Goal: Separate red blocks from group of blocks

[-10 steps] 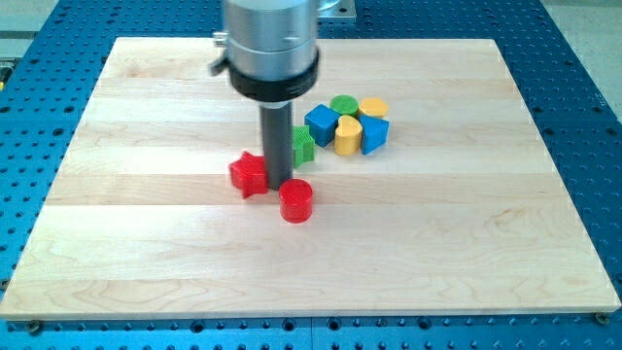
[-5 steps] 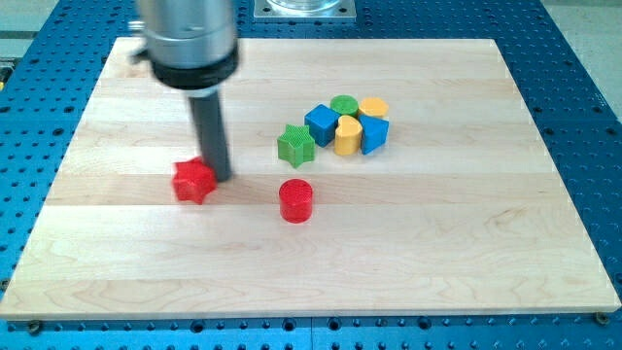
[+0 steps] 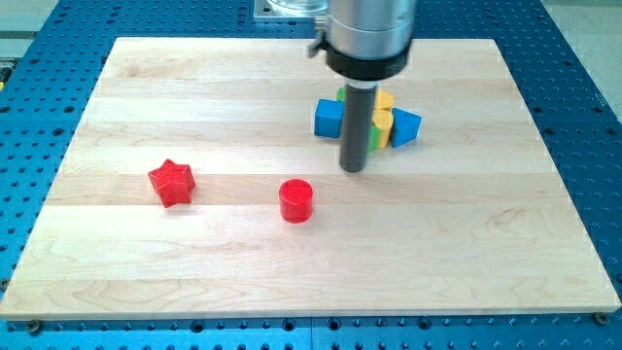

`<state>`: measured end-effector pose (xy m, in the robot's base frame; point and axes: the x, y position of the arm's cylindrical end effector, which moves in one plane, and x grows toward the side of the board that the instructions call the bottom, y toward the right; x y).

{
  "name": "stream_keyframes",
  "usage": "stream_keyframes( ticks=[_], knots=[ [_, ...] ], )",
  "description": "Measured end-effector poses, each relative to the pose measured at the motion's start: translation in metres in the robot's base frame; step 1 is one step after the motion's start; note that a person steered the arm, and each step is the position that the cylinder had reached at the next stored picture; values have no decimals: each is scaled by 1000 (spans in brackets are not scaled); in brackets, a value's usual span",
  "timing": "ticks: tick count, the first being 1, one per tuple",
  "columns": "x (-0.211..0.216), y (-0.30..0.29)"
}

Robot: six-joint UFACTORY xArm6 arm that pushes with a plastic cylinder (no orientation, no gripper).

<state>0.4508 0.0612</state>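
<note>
A red star block (image 3: 172, 183) lies alone at the view's left. A red cylinder (image 3: 296, 200) stands near the middle, toward the view's bottom. My tip (image 3: 354, 168) rests on the board just below the group of blocks, up and to the right of the red cylinder. The group holds a blue cube (image 3: 329, 119) at its left, a blue block (image 3: 406, 127) at its right, and yellow blocks (image 3: 383, 119) between them. A sliver of green (image 3: 372, 139) shows beside the rod. The rod hides the middle of the group.
The wooden board (image 3: 194, 87) lies on a blue perforated table (image 3: 583, 97). The arm's grey and black housing (image 3: 367, 34) hangs over the board's top edge above the group.
My tip has swung from beside the red star at the left over to the right, below the group. The red star sits further left. The green star is now mostly hidden.
</note>
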Motion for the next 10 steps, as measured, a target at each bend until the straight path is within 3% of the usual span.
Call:
stream_keyframes(
  ticks=[1, 4, 5, 9, 10],
  knots=[
    [56, -44],
    [97, -195],
    [68, -182],
    [14, -225],
    [-1, -197]
  ],
)
